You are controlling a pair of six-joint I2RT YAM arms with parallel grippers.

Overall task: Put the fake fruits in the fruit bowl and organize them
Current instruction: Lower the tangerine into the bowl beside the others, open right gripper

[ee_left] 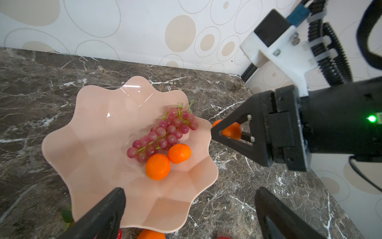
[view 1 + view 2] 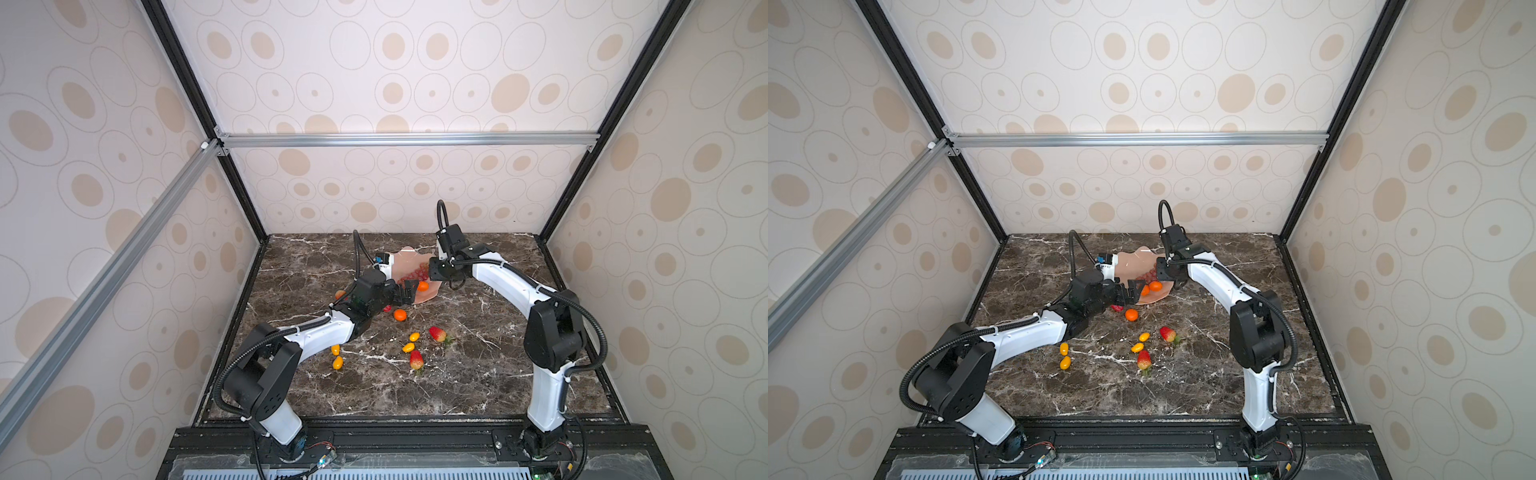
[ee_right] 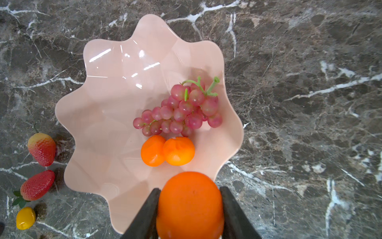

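Got my right gripper (image 3: 189, 189) clamped on tangerine (image 3: 190, 204) over fruit bowl (image 3: 115, 103) rim. My left gripper (image 1: 190, 190) jaws wide apart, empty. Next, I reckon: nudge inward, release.

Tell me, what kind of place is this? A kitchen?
Probably a robot practice booth, not a kitchen. Papered walls on a metal frame box in a marble-look table, two robot arms are mounted at its front edge, and fake fruits lie about.
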